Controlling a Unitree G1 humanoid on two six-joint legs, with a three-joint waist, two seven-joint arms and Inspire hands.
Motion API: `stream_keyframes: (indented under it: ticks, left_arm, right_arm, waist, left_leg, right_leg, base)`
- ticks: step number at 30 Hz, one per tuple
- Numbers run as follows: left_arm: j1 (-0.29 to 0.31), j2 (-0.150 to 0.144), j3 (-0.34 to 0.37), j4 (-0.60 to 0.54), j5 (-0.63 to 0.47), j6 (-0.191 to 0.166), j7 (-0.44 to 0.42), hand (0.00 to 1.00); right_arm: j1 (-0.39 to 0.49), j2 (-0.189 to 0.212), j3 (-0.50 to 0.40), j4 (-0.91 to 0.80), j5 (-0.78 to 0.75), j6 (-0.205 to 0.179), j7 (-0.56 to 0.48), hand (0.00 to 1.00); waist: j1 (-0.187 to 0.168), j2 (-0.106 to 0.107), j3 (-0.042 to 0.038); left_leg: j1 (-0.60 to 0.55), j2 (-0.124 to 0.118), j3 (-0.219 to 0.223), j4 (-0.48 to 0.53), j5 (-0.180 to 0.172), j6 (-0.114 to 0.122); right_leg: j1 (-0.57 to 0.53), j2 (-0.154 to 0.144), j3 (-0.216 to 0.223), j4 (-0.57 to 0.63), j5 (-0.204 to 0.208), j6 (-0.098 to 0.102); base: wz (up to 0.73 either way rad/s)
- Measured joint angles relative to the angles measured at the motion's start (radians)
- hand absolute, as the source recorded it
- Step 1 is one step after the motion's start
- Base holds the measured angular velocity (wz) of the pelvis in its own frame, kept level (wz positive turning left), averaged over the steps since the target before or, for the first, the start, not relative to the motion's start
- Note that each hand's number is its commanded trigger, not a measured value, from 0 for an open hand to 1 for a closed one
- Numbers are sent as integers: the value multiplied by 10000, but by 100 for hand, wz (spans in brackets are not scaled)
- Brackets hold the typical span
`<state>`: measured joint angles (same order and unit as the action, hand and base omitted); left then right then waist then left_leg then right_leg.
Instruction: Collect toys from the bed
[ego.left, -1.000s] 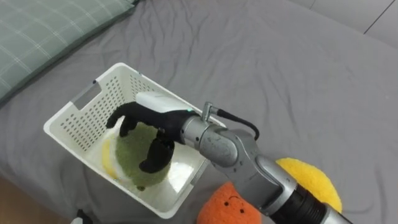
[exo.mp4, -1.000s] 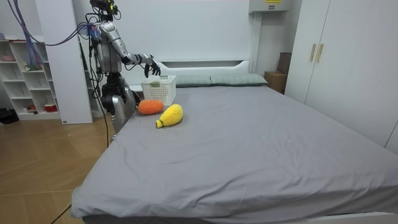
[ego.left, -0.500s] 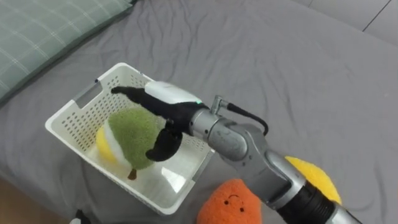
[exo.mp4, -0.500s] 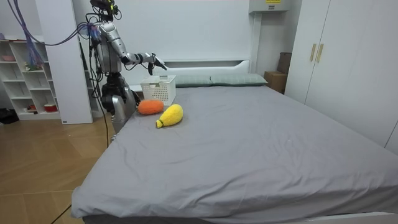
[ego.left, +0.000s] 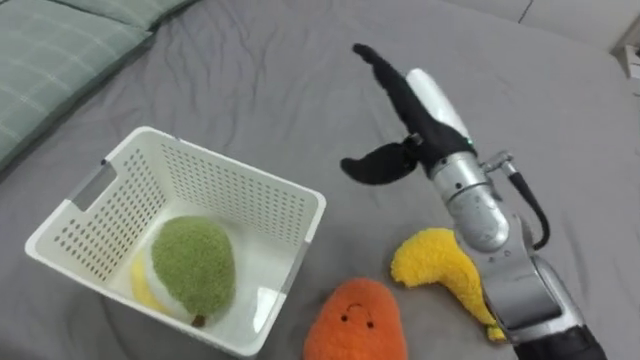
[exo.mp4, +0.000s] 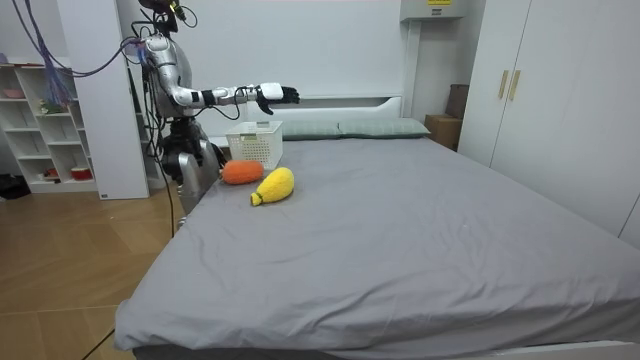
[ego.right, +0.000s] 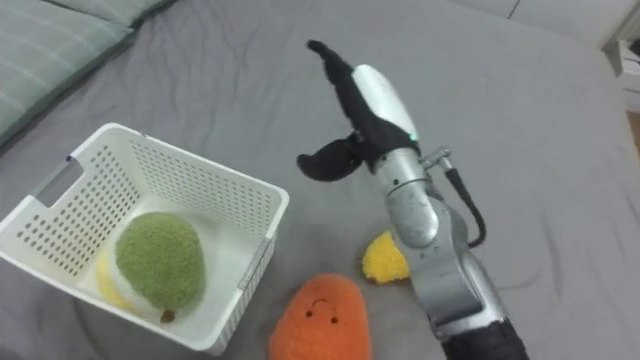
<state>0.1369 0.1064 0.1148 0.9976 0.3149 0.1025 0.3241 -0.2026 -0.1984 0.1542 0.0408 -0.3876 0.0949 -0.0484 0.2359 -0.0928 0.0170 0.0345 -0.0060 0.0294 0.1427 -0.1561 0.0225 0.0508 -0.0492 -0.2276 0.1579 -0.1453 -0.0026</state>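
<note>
The right hand (ego.left: 415, 115) has lifted out of the white basket (ego.left: 235, 172) and hangs over the bed (ego.left: 250, 80) beyond the basket's right corner, fingers straight and spread, holding nothing. One green toy (ego.left: 192, 265) lies inside the basket, well apart from the fingers. One orange toy (ego.left: 350, 320) and one yellow toy (ego.left: 440, 272) lie right of the basket.

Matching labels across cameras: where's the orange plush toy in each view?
Left eye view: orange plush toy at the bottom edge, centre, just right of the white basket.
Right eye view: orange plush toy at the bottom edge, centre, beside the basket's near right corner.
Room view: orange plush toy on the bed's corner at the room view's left, in front of the basket.
Shared landmark: the white basket.
</note>
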Motion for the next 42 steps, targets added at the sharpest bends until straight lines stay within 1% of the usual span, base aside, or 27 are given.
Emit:
stream_keyframes:
  ticks: [1,2,3,4,5,6,8,10,12,13,16,18,20,21,22,23,25,26,28,30,32,34,36,38,40,42]
  left_arm:
    - [44,-35,35,1,1,23,0,0]
    - [46,-51,45,1,1,32,0,0]
    - [58,-88,111,1,-2,50,0,0]
    - [118,-107,192,-6,-1,58,0,0]
    - [150,-109,227,-11,-11,61,1,0]
    - [233,-110,299,-45,-101,61,4,0]
    - [398,-112,335,-113,-99,61,11,0]
    - [611,-83,336,-180,-102,63,9,0]
    - [704,-20,337,-179,-97,65,9,0]
    - [771,5,340,-177,-95,78,9,0]
    - [924,51,373,-178,-85,143,9,0]
    - [993,86,369,-175,-74,187,8,0]
    - [1003,161,310,-170,-70,220,-27,0]
    - [996,245,221,-171,-72,221,-74,0]
    - [1000,278,195,-171,-72,224,-107,0]
    - [1006,305,189,-176,-77,248,-174,0]
    - [889,315,146,-180,-73,315,-256,0]
    - [847,315,131,-181,-72,320,-259,0]
    - [734,360,1,-183,-77,333,-259,0]
    - [635,430,-20,-192,-79,291,-252,0]
    - [487,488,-48,-189,-84,270,-238,0]
    - [287,507,-261,-190,-83,210,-211,0]
    - [132,514,-377,-145,-86,164,-198,0]
    - [-13,516,-415,3,-87,67,-183,0]
    - [-164,516,-440,132,-117,-19,-114,0]
    - [-187,520,-461,185,-270,-86,-37,0]
  right_arm:
    - [33,-34,-192,210,327,3,-226,0]
    - [51,-54,-300,290,432,18,-343,0]
    - [106,-84,-518,367,527,38,-529,0]
    - [102,-110,-685,481,703,38,-758,0]
    - [99,-122,-768,561,738,35,-868,0]
    - [93,-123,-924,776,783,31,-1059,0]
    - [81,-159,-1061,1229,782,11,-1325,0]
    - [73,-208,-1123,2088,875,-1,-1476,0]
    - [77,-297,-1123,2923,1134,34,-1474,0]
    - [77,-331,-1125,3424,1153,93,-1474,0]
    - [80,-345,-1125,4124,1148,183,-1477,0]
    - [79,-360,-1125,4252,1133,177,-1485,0]
    - [52,-409,-1122,4504,1089,58,-1606,0]
    - [6,-435,-1122,4753,1088,56,-1673,0]
    - [-35,-433,-1120,4885,1087,56,-1692,0]
    - [-145,-435,-1117,5169,1082,56,-1714,0]
    - [-610,-465,-1089,5865,1082,54,-1813,0]
    - [-682,-489,-1089,5993,1080,54,-1813,0]
    - [-1075,-559,-1062,6763,917,22,-1843,0]
    - [-1367,-597,-1060,7323,713,7,-1929,0]
    - [-1615,-647,-1032,7714,697,-101,-1941,0]
    - [-1934,-774,-889,8243,614,-201,-1949,0]
    - [-2057,-824,-854,8644,631,-285,-1963,0]
    - [-2114,-832,-674,8970,642,-303,-1968,0]
    - [-2122,-831,-548,9068,638,-320,-1965,0]
    - [-2182,-831,-528,9362,642,-416,-1967,0]
  waist:
    - [-137,10,-20]
    - [-156,11,-22]
    - [-208,3,-54]
    - [-245,-24,-114]
    - [-278,-39,-138]
    - [-385,-80,-184]
    - [-470,-97,-189]
    - [-642,-101,-185]
    - [-676,-120,-189]
    - [-688,-121,-178]
    - [-777,-139,-152]
    - [-837,-171,-135]
    - [-846,-183,-111]
    - [-837,-252,-110]
    - [-842,-260,-99]
    - [-831,-267,-104]
    - [-830,-309,-105]
    - [-837,-305,-103]
    - [-872,-239,-57]
    - [-902,-217,-45]
    - [-856,-190,-33]
    - [-824,-165,-28]
    - [-655,-173,-23]
    - [-584,-180,-9]
    - [-525,-176,24]
    - [-495,-173,63]
  left_leg:
    - [37,3,18,-2,0,0]
    - [41,9,36,-4,0,0]
    - [36,19,110,-8,0,0]
    - [29,28,171,-9,1,0]
    - [34,32,192,-7,1,0]
    - [54,34,196,-1,1,0]
    - [191,39,209,-2,-8,8]
    - [313,39,212,-43,-18,19]
    - [351,42,209,-75,-21,20]
    - [390,43,209,-77,-22,20]
    - [393,39,202,-72,-21,20]
    - [386,37,204,-68,-21,19]
    - [306,33,208,-52,-21,20]
    - [262,28,219,-50,-20,20]
    - [241,23,215,-48,-20,21]
    - [135,11,208,-34,-19,24]
    - [-151,-1,155,101,-18,37]
    - [-221,-3,154,106,-15,43]
    - [-460,-19,37,174,-11,48]
    - [-682,-26,-59,214,-8,44]
    - [-928,-32,-72,256,-2,39]
    - [-1196,-53,-73,290,3,44]
    - [-1304,-61,-57,297,4,45]
    - [-1355,-60,-59,293,4,45]
    - [-1483,-56,-68,293,5,46]
    - [-1521,-58,-88,301,6,48]
  right_leg:
    - [-14,-1,14,33,0,0]
    - [-27,2,38,57,0,1]
    - [-84,3,56,126,-1,1]
    - [-130,5,72,130,-1,1]
    - [-132,5,74,131,0,0]
    - [-110,6,58,136,0,-1]
    - [24,23,57,116,1,-1]
    - [187,7,35,119,-1,2]
    - [222,6,52,134,-1,2]
    - [247,3,79,142,-1,2]
    - [244,4,98,150,-1,2]
    - [236,2,96,138,-3,4]
    - [182,8,69,106,-4,6]
    - [144,16,57,105,-5,8]
    - [128,21,48,103,-7,10]
    - [22,25,46,119,-12,19]
    - [-260,10,31,151,-6,22]
    - [-341,10,32,159,-1,23]
    - [-488,-2,-111,147,17,25]
    - [-643,-6,-222,136,18,24]
    - [-844,1,-259,131,25,13]
    - [-1094,-7,-257,130,27,11]
    - [-1219,-8,-248,137,27,11]
    - [-1260,-8,-255,120,27,11]
    - [-1374,-14,-285,118,27,11]
    - [-1397,-20,-321,114,27,11]
  base:
    - [-10]
    - [-10]
    - [-13]
    - [-11]
    - [-5]
    - [0]
    - [0]
    - [0]
    - [-2]
    - [-5]
    - [-2]
    - [0]
    - [2]
    - [4]
    - [0]
    - [0]
    - [0]
    - [7]
    - [17]
    - [18]
    - [5]
    - [0]
    - [0]
    - [0]
    - [0]
    - [4]
